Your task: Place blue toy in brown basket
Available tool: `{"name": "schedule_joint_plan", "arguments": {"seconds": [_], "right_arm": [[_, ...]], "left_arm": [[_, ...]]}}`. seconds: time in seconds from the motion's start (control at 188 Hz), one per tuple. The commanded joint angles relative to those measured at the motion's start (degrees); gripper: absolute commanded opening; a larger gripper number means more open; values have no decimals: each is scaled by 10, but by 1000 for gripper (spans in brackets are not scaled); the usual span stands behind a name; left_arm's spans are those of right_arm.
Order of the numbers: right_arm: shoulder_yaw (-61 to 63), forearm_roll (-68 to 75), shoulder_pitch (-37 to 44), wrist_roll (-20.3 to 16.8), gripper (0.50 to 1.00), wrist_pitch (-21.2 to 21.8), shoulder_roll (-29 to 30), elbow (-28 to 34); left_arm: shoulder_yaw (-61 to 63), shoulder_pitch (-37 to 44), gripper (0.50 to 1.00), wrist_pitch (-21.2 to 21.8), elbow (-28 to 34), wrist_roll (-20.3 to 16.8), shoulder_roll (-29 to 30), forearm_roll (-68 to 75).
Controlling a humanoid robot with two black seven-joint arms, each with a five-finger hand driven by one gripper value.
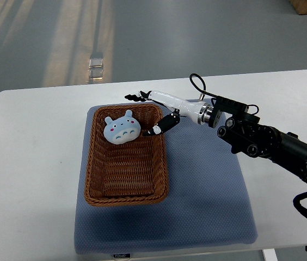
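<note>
White table [34, 163], grey floor [197, 32]

Black jointed arm [273, 144], white robot hand [161, 109], black fingertips, looped cable [197, 84]

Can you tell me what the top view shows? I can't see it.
A blue toy lies inside a brown basket on a blue mat. The robot's right hand, open, hovers at the basket's far right corner.
</note>
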Motion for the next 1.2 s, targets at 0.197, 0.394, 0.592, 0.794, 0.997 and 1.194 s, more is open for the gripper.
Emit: {"name": "schedule_joint_plan", "arguments": {"seconds": [0.197, 0.394, 0.592, 0.794, 0.997, 1.194], "right_arm": [[34, 233, -24, 0, 911, -13, -50, 0], [77, 432, -58, -59, 911, -5, -68, -2], [87, 546, -85, -133, 911, -4, -84, -2], [93, 557, -101, -175, 911, -4, -84, -1], [113, 556, -110, -173, 911, -10, -84, -2], [115, 556, -117, -168, 911, -11, -84, -2]], "left_arm": [[-1, 0, 1000, 0, -3, 0, 0, 0], [-1, 0, 1000, 0, -3, 0, 0, 0], [-1, 0, 1000, 0, -3, 0, 0, 0], [-1, -3, 1000, 0, -3, 0, 0, 0], [-1, -4, 1000, 0, -3, -1, 0, 0], [-2, -3, 1000, 0, -3, -1, 0, -1]]}}
